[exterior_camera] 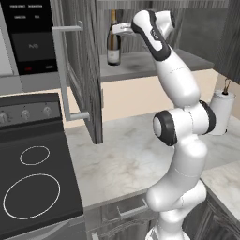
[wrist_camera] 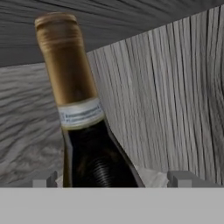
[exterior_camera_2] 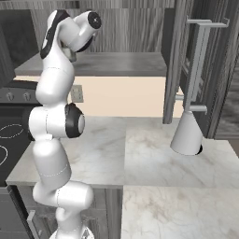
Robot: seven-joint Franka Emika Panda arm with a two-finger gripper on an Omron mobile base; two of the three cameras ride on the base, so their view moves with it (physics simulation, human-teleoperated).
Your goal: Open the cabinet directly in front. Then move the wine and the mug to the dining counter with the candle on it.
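Wine (wrist_camera: 83, 144): standing at lower left-centre of the hand view, sitting between the spread fingertips of the gripper (wrist_camera: 113, 179), jaws gaping wide, not clamping it.

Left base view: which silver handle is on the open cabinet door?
The long vertical bar handle at upper left, on the swung-out cabinet door. The other, short horizontal handle sits on the drawer front below the counter.
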